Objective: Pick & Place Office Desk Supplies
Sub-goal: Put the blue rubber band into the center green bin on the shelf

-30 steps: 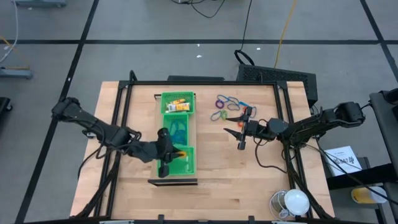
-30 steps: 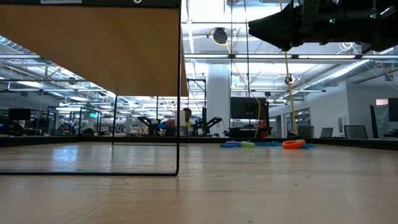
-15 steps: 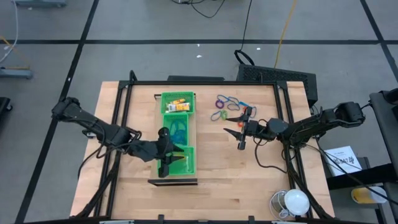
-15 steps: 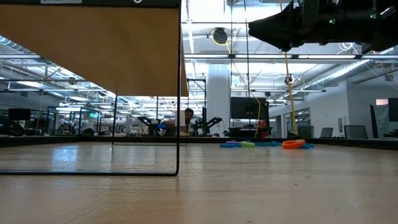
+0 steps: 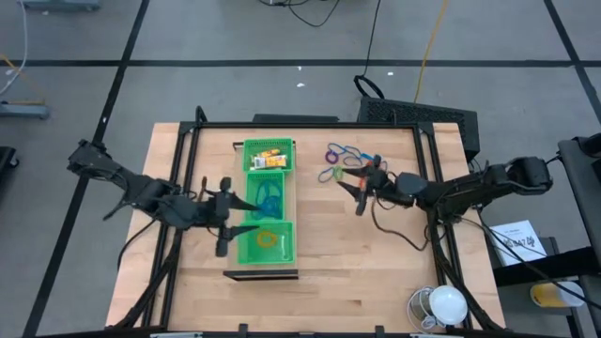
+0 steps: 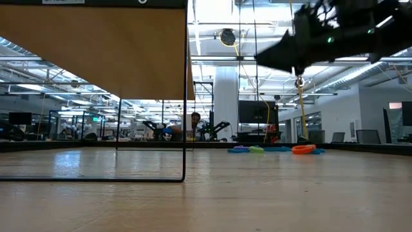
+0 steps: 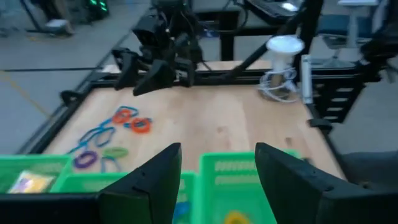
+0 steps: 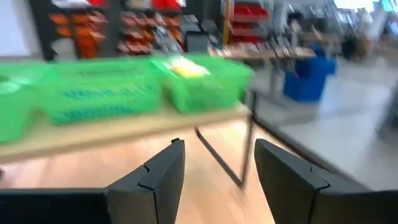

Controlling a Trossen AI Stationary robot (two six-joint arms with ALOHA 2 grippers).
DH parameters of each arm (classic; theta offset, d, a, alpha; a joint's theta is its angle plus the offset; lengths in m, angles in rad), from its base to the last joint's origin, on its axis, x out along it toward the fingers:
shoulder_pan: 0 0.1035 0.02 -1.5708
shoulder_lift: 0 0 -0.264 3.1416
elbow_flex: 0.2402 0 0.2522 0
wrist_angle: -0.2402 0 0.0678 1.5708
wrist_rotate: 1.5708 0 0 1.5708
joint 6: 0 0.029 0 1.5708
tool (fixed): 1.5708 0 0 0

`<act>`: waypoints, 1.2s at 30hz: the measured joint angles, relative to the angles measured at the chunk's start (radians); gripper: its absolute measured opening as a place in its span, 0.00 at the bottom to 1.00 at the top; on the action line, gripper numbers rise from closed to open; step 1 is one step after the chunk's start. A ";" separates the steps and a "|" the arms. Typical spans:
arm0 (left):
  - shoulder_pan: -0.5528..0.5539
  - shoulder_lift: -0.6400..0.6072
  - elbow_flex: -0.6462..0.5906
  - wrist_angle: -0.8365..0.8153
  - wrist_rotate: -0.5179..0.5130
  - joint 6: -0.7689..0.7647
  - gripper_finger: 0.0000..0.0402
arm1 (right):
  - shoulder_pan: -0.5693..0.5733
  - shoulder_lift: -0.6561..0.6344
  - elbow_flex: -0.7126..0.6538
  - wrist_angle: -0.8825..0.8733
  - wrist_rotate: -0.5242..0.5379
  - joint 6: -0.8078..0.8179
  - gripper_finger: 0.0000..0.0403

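The left end effector (image 5: 223,216) is open wide and holds nothing, just left of the green tray (image 5: 290,218). An orange loop (image 5: 268,238) lies in the tray's near compartment. The right end effector (image 5: 360,188) is also open and empty, near the loose loops (image 5: 340,161) on the desk (image 5: 376,272), right of the tray.

Thin coloured loops (image 5: 340,160) lie scattered flat on the table, an orange one (image 5: 268,238) in the tray.
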 joint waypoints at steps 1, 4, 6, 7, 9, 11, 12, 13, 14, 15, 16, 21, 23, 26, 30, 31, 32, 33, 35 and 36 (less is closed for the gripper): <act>-0.001 -0.018 -0.040 0.029 -0.014 0.007 0.54 | -0.022 0.000 0.000 -0.034 0.000 0.026 0.46; 0.013 -0.083 -0.174 0.126 -0.051 0.003 0.54 | -0.099 0.000 0.041 -0.232 -0.005 0.097 0.46; 0.028 -0.141 -0.262 0.191 -0.063 -0.021 0.54 | -0.160 0.001 0.101 -0.424 -0.034 0.125 0.46; 0.038 -0.174 -0.303 0.212 -0.065 -0.033 0.54 | -0.194 0.004 0.137 -0.521 -0.063 0.129 0.46; 0.058 -0.237 -0.382 0.274 -0.069 -0.045 0.54 | -0.257 0.024 0.199 -0.678 -0.122 0.115 0.46; 0.077 -0.303 -0.454 0.345 -0.072 -0.039 0.54 | -0.320 0.047 0.236 -0.768 -0.174 0.056 0.46; 0.087 -0.334 -0.486 0.379 -0.073 -0.029 0.54 | -0.351 0.060 0.246 -0.781 -0.202 0.012 0.46; 0.097 -0.363 -0.515 0.413 -0.073 -0.020 0.54 | -0.383 0.073 0.251 -0.780 -0.230 -0.027 0.46; 0.108 -0.389 -0.545 0.448 -0.073 -0.016 0.54 | -0.413 0.089 0.252 -0.784 -0.259 -0.055 0.45; 0.119 -0.411 -0.574 0.476 -0.076 -0.014 0.54 | -0.446 0.106 0.253 -0.787 -0.293 -0.075 0.45; 0.131 -0.430 -0.599 0.502 -0.082 -0.013 0.54 | -0.475 0.127 0.254 -0.788 -0.328 -0.086 0.44; 0.174 -0.471 -0.678 0.593 -0.081 -0.022 0.54 | -0.570 0.230 0.254 -0.781 -0.437 -0.114 0.41; 0.187 -0.469 -0.682 0.589 -0.080 -0.025 0.54 | -0.579 0.266 0.254 -0.778 -0.448 -0.125 0.40; 0.201 -0.460 -0.682 0.589 -0.080 -0.023 0.54 | -0.581 0.317 0.254 -0.759 -0.449 -0.165 0.40; 0.222 -0.455 -0.682 0.588 -0.079 -0.017 0.54 | -0.591 0.382 0.256 -0.727 -0.441 -0.183 0.40; 0.228 -0.454 -0.682 0.588 -0.079 -0.020 0.54 | -0.596 0.392 0.259 -0.732 -0.432 -0.183 0.39; 0.233 -0.453 -0.682 0.588 -0.079 -0.020 0.54 | -0.598 0.403 0.264 -0.733 -0.421 -0.183 0.39; 0.237 -0.452 -0.682 0.587 -0.079 -0.020 0.54 | -0.601 0.415 0.269 -0.733 -0.421 -0.186 0.39; 0.242 -0.451 -0.682 0.588 -0.079 -0.020 0.54 | -0.603 0.431 0.278 -0.740 -0.424 -0.188 0.37; 0.245 -0.449 -0.682 0.588 -0.079 -0.020 0.54 | -0.603 0.437 0.281 -0.743 -0.424 -0.190 0.36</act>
